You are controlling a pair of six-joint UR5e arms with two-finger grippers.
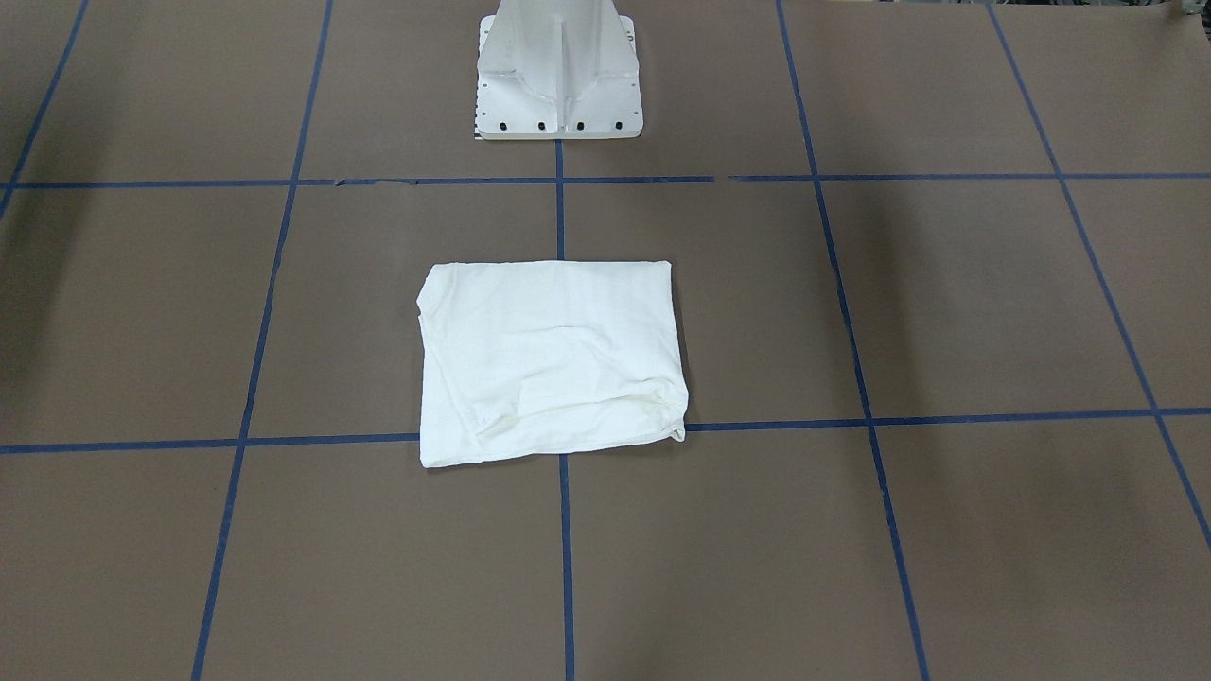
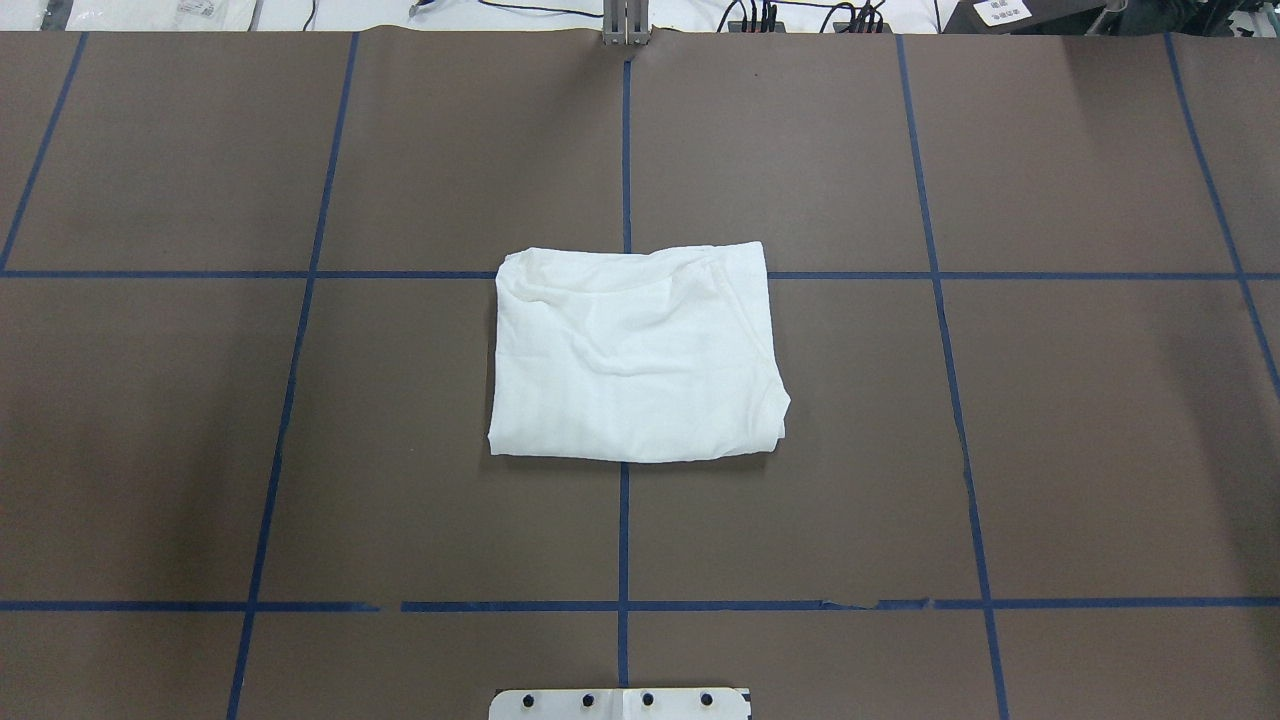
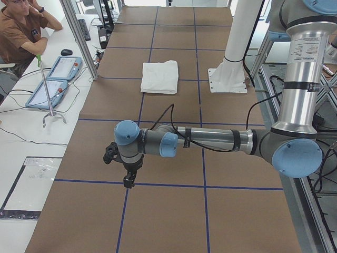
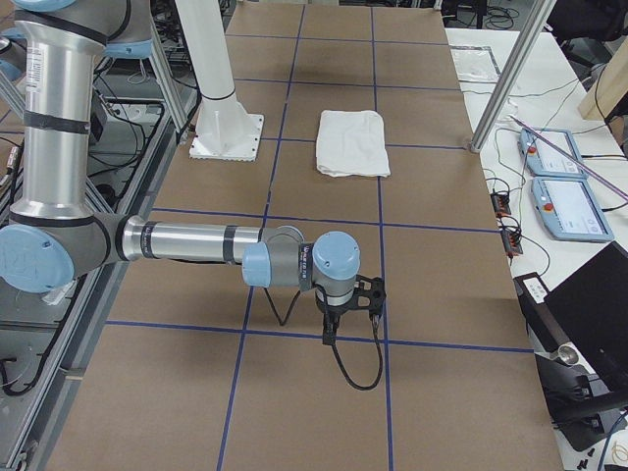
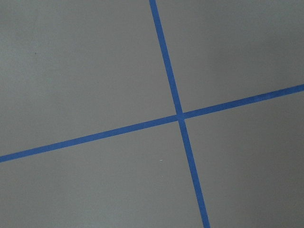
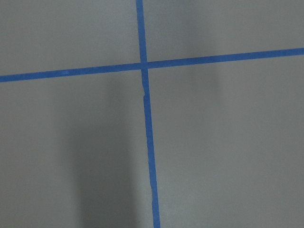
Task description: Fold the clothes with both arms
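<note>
The white T-shirt (image 2: 635,355) lies folded into a rough rectangle at the middle of the bench (image 2: 1000,450), with a plain white face up and soft creases across it. No print or collar shows. In the overhead view its right near corner bulges out a little past the rest of the edge. The central line of the blue tape grid (image 2: 624,150) runs under it, and a cross line passes under its far edge. It sits in front of the white pedestal (image 1: 558,71), apart from it, and nothing touches it.

Both arms are well away from the shirt, one towards each end of the bench. The left arm (image 3: 210,139) reaches out level over the left part of the bench, and its tool (image 3: 128,182) points down well above the brown surface beside a tape line. The right arm (image 4: 186,242) does the same on the right, with its tool (image 4: 329,337) hanging high over a tape line. Both tools are open, though only the side views show them. Each wrist view shows only bare bench and a tape crossing.

Beyond the left arm, a seated person (image 3: 21,31) is at a white side table with two blue-edged control tablets (image 3: 52,81).
</note>
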